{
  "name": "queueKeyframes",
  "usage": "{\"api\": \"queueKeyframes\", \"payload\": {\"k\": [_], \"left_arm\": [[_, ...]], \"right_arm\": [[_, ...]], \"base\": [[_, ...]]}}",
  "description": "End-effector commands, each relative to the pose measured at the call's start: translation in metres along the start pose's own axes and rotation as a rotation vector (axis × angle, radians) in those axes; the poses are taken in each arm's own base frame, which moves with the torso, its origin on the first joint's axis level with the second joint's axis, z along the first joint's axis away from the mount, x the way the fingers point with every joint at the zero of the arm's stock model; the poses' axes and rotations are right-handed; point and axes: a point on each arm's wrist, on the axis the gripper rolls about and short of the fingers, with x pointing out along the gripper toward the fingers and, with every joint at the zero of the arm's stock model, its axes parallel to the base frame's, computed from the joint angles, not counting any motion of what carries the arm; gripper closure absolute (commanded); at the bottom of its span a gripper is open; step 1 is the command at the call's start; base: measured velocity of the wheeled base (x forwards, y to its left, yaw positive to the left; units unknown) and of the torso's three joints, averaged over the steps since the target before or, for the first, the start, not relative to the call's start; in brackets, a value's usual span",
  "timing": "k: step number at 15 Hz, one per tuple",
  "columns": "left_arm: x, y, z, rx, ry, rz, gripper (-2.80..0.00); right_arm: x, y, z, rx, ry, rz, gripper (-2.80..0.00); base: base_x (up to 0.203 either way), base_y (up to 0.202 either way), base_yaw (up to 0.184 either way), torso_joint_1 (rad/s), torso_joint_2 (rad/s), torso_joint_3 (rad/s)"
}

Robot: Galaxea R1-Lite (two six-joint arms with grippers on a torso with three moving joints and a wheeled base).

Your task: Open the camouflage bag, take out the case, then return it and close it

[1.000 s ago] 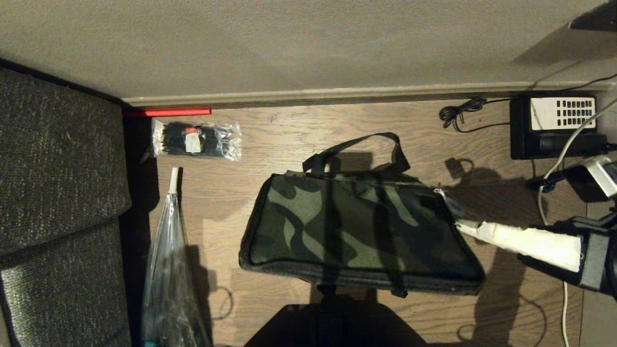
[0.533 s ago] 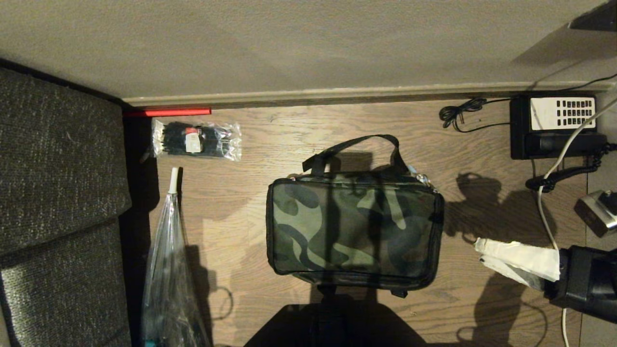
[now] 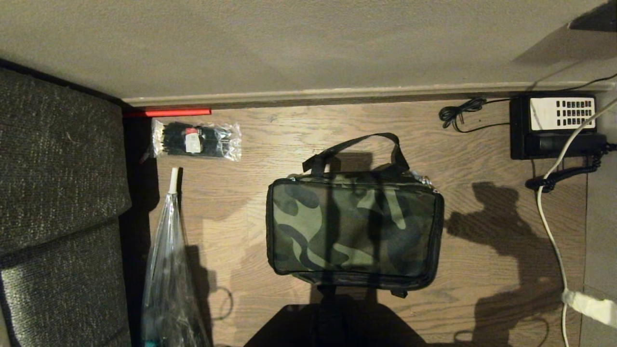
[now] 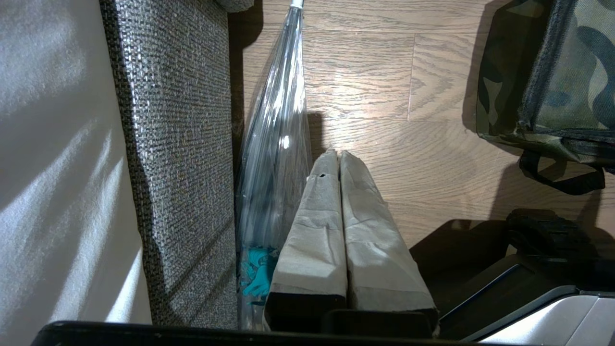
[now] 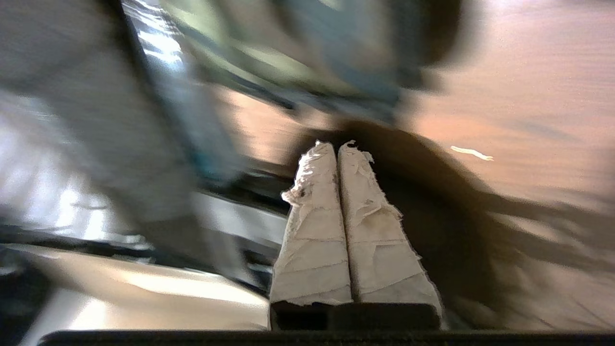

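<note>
The right claw point(image 5: 338, 146), its white tape-wrapped fingers pressed together on nothing, shows in the head view only as a white tip at 4 o'clock, well apart from the boxy green-and-black camouflage fabric bag point(image 3: 354, 226) lying zipped on the wood-plank floor point(image 3: 482, 159) at centre. The left claw point(image 4: 336, 156), likewise closed and empty, appears only in its own wrist view, hanging just beside a clear plastic umbrella point(image 4: 276, 139) and a grey woven sofa point(image 4: 175, 144). A black desk phone point(image 3: 554, 126) sits at 2 o'clock by the skirting.
</note>
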Motion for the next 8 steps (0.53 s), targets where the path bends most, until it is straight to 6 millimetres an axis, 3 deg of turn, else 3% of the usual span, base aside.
{"api": "queueKeyframes", "payload": {"k": [1, 3, 4, 8], "left_arm": [[0.000, 0.000, -0.001, -0.001, 0.003, 0.001, 0.00], [0.000, 0.000, -0.001, -0.001, 0.003, 0.001, 0.00], [0.000, 0.000, -0.001, -0.001, 0.003, 0.001, 0.00], [0.000, 0.000, -0.001, -0.001, 0.003, 0.001, 0.00]], "right_arm": [[-0.030, -0.007, -0.049, -0.209, -0.028, -0.162, 0.00], [-0.028, -0.024, -0.090, -0.322, 0.008, -0.297, 0.00], [-0.027, -0.029, -0.101, -0.375, -0.026, -0.362, 0.00], [-0.035, -0.030, -0.113, -0.456, -0.221, -0.444, 0.00]], "base": [[0.000, 0.000, 0.000, 0.000, 0.00, 0.000], [0.000, 0.000, 0.000, 0.000, 0.00, 0.000], [0.000, 0.000, 0.000, 0.000, 0.00, 0.000], [0.000, 0.000, 0.000, 0.000, 0.00, 0.000]]}}
